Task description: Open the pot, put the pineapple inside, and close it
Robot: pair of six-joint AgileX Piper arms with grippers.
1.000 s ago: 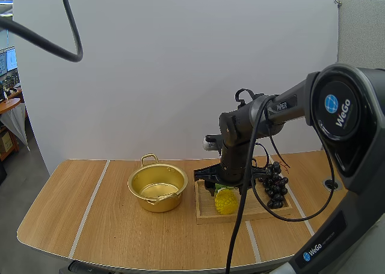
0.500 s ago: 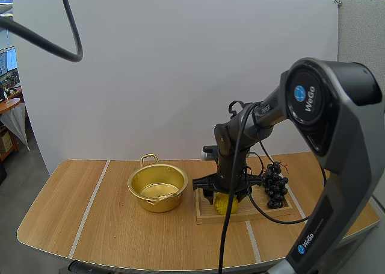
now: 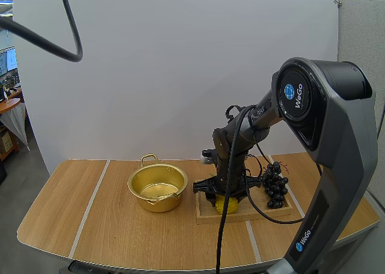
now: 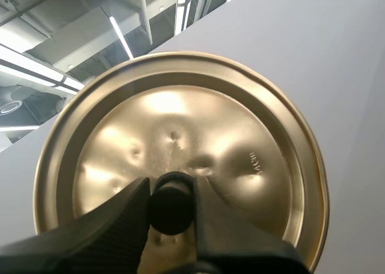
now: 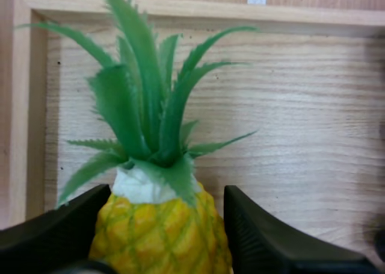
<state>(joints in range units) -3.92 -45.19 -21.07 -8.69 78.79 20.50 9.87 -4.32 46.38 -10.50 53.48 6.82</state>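
My right gripper (image 5: 168, 189) is down over the pineapple (image 5: 159, 232), which lies on the wooden tray (image 5: 289, 105) just beside the open pot (image 3: 150, 202). Its fingers have closed, one on each flank of the yellow body, now pinching it. My left gripper (image 4: 171, 193) is clamped on the knob (image 4: 172, 206) of the lid (image 4: 240, 153), held high above the pot. The risk, as I judge it, is that the rounded body tips away from the pot toward the grapes (image 3: 274, 185) if I have closed off-centre, or that a weak pinch drops it on the worktop (image 3: 108, 226) short of the pot's rim.
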